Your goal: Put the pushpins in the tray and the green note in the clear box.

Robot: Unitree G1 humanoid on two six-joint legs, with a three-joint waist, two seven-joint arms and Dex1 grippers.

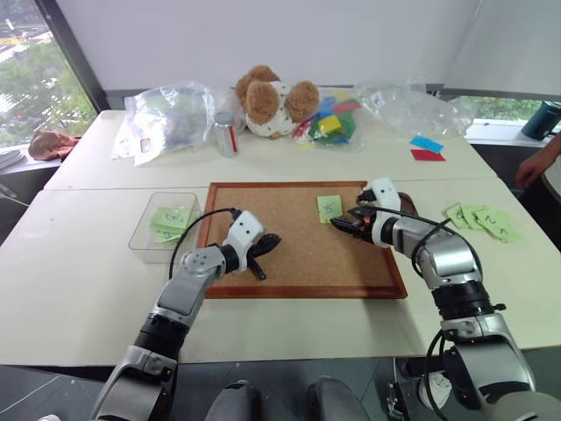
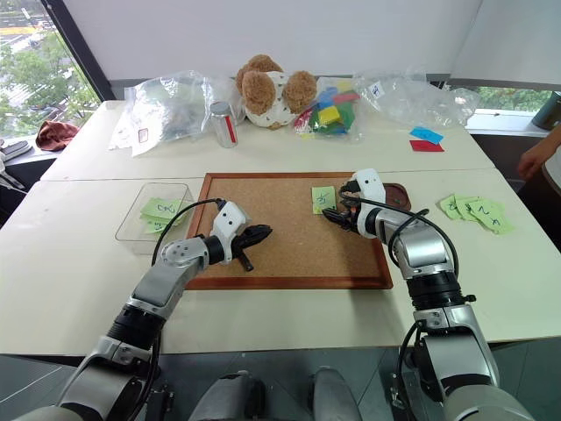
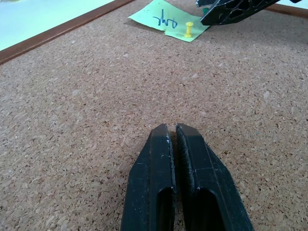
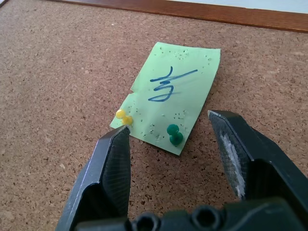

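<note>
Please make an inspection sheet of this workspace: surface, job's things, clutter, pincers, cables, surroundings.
Surface: white table with cork board.
Job's things: green note pinned on the board by yellow pushpin and green pushpin; clear box holds notes.
Clutter: plush bear, can, plastic bags, loose notes.
Pincers: left pincer shut, empty; right pincer open around the green pushpin.
Cables: black cable on left arm.
Surroundings: window, person's hand.
</note>
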